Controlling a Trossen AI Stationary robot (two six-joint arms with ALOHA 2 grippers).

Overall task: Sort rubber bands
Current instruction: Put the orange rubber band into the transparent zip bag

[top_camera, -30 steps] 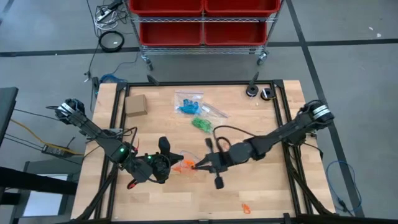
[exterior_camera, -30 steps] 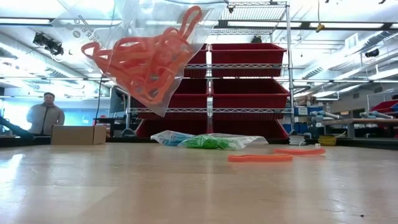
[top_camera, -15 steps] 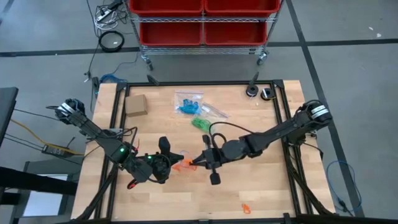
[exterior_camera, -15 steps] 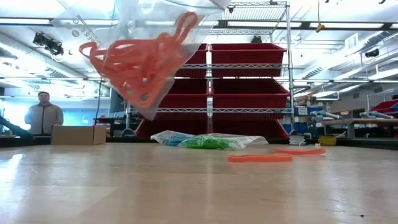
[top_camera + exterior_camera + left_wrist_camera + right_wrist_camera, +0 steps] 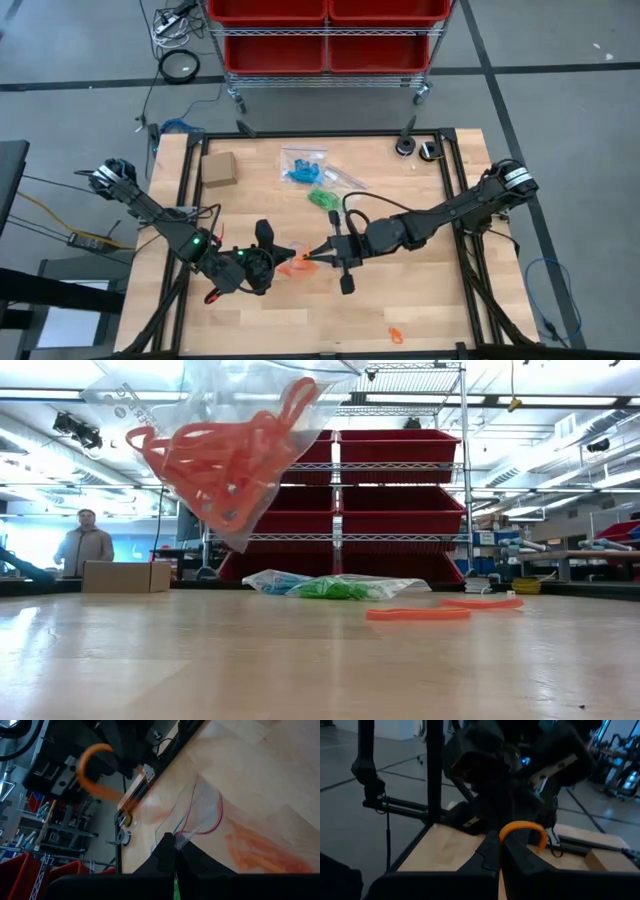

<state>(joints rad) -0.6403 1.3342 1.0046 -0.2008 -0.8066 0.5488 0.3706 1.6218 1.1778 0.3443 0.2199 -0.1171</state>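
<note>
Near the middle of the table (image 5: 420, 310), holding up a clear bag (image 5: 205, 435) of orange rubber bands (image 5: 225, 455) with the left claw (image 5: 283, 257) pinching its edge. Moving closer again, the right claw (image 5: 318, 254) pinching one orange band (image 5: 522, 831), probably going into the bag next.

You've got open wood along the near edge of the table (image 5: 440, 310) — only a stray orange band (image 5: 396, 335) sits there. The middle is crowded: both arms meet over the lifted bag of orange bands (image 5: 225, 455). Farther back, the blue bag (image 5: 301, 168), green bag (image 5: 325, 198) and cardboard box (image 5: 218, 168) block the way.
</note>
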